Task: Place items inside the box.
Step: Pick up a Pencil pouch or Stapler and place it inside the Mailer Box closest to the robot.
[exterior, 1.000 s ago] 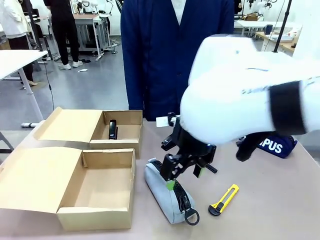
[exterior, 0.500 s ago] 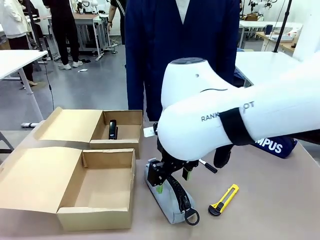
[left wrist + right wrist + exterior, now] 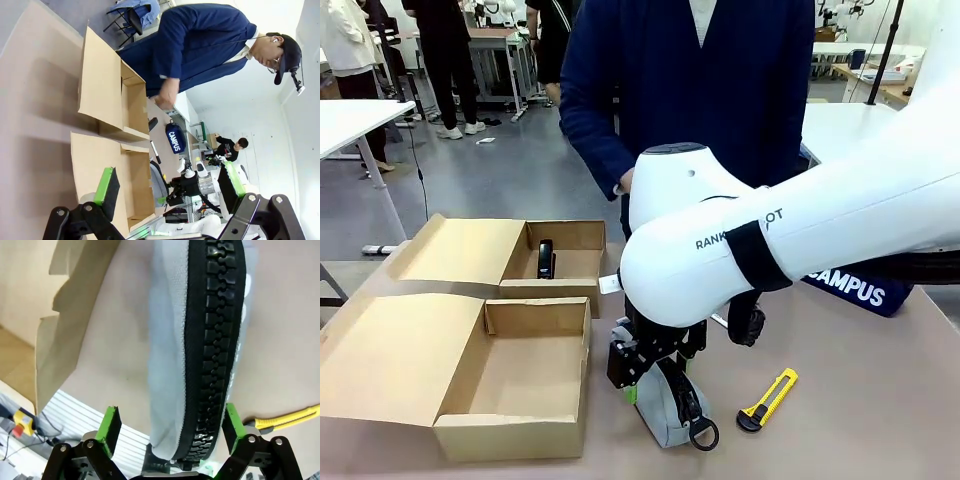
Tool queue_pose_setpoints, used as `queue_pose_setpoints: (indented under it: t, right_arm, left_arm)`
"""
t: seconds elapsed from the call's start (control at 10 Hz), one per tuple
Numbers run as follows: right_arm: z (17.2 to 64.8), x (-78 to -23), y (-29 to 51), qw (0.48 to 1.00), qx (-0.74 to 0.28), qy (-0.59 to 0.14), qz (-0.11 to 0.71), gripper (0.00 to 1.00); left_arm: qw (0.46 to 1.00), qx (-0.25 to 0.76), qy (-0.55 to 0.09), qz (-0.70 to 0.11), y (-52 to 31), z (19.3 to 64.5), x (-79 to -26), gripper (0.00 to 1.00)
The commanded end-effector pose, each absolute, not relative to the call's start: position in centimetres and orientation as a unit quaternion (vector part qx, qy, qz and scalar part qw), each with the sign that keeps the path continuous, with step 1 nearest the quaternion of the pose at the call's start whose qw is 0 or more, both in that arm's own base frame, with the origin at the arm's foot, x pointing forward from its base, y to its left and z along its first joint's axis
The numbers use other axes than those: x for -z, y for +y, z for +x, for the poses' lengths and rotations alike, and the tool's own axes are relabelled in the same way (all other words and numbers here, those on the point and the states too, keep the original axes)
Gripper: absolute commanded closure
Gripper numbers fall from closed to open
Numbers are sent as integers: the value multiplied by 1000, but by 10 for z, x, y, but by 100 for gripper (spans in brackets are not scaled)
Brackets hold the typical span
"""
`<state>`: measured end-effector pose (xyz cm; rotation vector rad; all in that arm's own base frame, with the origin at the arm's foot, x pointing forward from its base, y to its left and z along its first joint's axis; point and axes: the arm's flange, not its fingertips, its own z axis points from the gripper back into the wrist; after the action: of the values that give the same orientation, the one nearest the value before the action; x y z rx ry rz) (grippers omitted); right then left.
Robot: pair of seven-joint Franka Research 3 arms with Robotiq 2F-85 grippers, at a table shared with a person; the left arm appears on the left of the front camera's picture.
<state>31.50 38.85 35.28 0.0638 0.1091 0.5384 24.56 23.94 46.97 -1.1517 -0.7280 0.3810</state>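
Front view: "CAMPUS" on navy case (image 3: 855, 290) | my arm (image 3: 740, 250) half hides grey case (image 3: 660, 415) | right gripper (image 3: 170, 412) open around it | left gripper (image 3: 169, 172) open, empty

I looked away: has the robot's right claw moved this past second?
Yes. The right gripper slid left, away from the yellow utility knife, toward the near box, over the grey pencil case.
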Motion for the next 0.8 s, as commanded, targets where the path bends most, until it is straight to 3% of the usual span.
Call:
queue_pose_setpoints:
  t: [0.0, 0.1, 0.2, 0.3, 0.4, 0.5, 0.6, 0.7]
  right_arm:
    - [317, -357, 395, 965, -258, 45, 19, 0]
    - [317, -357, 395, 964, -261, 47, 18, 0]
    - [317, -356, 396, 963, -263, 51, 13, 60]
    - [317, -356, 395, 964, -262, 52, 12, 60]
    - [317, -356, 395, 963, -263, 53, 14, 100]
    - [317, -355, 394, 963, -263, 55, 12, 60]
    - [317, -355, 394, 963, -264, 56, 10, 100]
    - [317, -356, 394, 963, -263, 57, 9, 100]
  left_arm:
    - [753, -167, -347, -534, 239, 247, -471, 0]
    - [753, -167, -347, -534, 239, 247, -471, 0]
    - [753, -167, -347, -534, 239, 247, -471, 0]
    - [753, -167, -347, -534, 239, 247, -471, 0]
    - [753, -167, -347, -534, 239, 247, -471, 0]
    - [753, -167, -347, -534, 239, 247, -471, 0]
    - [753, -167, -347, -534, 239, 247, -471, 0]
    - [753, -167, -347, -534, 239, 247, -471, 0]
